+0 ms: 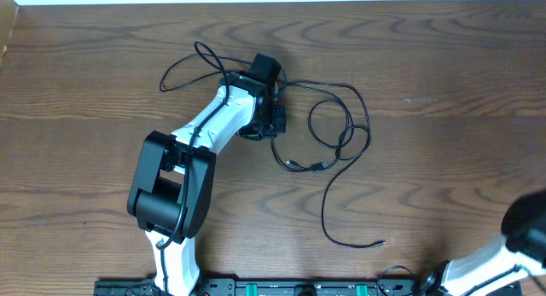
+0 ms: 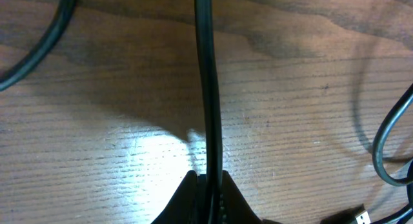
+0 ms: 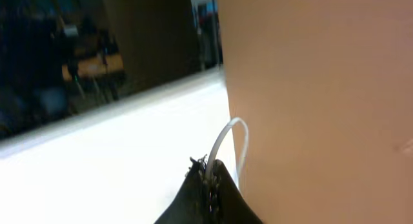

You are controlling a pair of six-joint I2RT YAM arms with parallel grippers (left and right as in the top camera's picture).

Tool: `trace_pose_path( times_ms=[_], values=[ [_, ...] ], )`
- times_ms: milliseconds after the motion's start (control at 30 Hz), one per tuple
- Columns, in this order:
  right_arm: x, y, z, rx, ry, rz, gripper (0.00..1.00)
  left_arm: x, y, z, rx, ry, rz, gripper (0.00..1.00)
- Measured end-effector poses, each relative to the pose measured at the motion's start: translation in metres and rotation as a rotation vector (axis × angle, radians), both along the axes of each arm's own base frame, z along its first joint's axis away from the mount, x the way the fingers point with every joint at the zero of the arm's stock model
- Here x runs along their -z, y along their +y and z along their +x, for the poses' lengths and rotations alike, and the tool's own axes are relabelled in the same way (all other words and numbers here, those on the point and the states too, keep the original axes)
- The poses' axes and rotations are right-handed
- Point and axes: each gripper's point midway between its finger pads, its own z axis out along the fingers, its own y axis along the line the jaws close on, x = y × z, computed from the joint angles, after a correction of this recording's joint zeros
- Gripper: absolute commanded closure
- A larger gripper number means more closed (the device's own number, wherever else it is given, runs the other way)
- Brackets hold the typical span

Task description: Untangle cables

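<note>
Black cable clamped in left gripper, scene centre; white cable pinched in closed right gripper.

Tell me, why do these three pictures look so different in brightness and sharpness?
Overhead: even light, sharp grain on the table. Left wrist: bright glare patch beside the black cable. Right wrist: washed-out white area, dim blurry background, white cable slightly soft.

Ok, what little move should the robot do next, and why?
Probably hold the left tool still, then open it to let go of the cable. It is shut on a black cable, and the loops beside it cross each other, so a new grip may be needed to open them. The right tool is shut on a white cable.
</note>
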Motion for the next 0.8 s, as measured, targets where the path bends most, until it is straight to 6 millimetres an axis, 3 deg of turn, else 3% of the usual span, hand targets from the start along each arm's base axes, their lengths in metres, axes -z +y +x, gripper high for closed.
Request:
trace_pose_path(
  times_ms=[100, 200, 267, 533, 600, 700, 800],
  values=[
    [0.035, -0.015, 0.024, -0.011, 0.013, 0.010, 0.99, 0.000, 0.000, -0.001, 0.002, 0.002, 0.001, 0.92],
    [0.049, -0.019, 0.038, -0.025, -0.012, 0.021, 0.99, 0.000, 0.000, -0.001, 0.004, 0.002, 0.002, 0.92],
    [0.041, -0.017, 0.039, -0.037, -0.061, 0.022, 0.99, 0.000, 0.000, -0.001, 0.007, 0.001, 0.001, 0.93],
    [-0.050, 0.001, 0.008, -0.059, -0.311, -0.060, 0.99, 0.000, 0.000, -0.001, 0.014, 0.000, 0.003, 0.92],
    [-0.064, 0.006, 0.001, -0.061, -0.335, -0.070, 0.99, 0.000, 0.001, -0.001, 0.013, -0.001, 0.006, 0.92],
    [-0.067, 0.007, -0.002, -0.060, -0.323, -0.063, 0.99, 0.000, 0.001, 0.000, 0.013, -0.002, 0.006, 0.92],
    [-0.049, 0.002, 0.007, -0.058, -0.288, -0.042, 0.99, 0.000, 0.001, 0.000, 0.013, -0.002, 0.006, 0.92]
  ],
)
